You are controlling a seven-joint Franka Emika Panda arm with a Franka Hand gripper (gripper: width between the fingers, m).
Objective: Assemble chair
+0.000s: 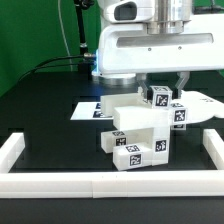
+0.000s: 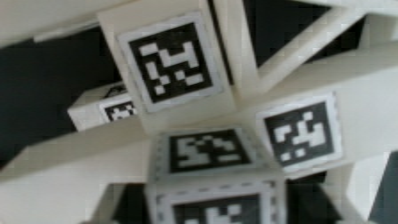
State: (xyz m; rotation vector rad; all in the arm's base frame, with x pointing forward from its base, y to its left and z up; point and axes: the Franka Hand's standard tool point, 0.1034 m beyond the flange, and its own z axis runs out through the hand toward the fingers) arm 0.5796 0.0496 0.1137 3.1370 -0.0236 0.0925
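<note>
At one o'clock of the chair (image 1: 138, 138), the pincer (image 1: 167, 86), whose opening I cannot tell, seems to be joining a part, which next needs exact alignment.

Matte white chair (image 1: 135, 135), black-and-white square tags (image 2: 175, 60). Black table (image 1: 40, 125). White border rail (image 1: 60, 182) at 6 o'clock. Green backdrop (image 1: 30, 30) at 10 o'clock. White-grey arm (image 1: 165, 50) at 12 o'clock.

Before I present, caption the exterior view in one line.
Panda gripper hangs over a cluster of white tagged chair pieces on the black table, marker board behind, white rail in front.
</note>
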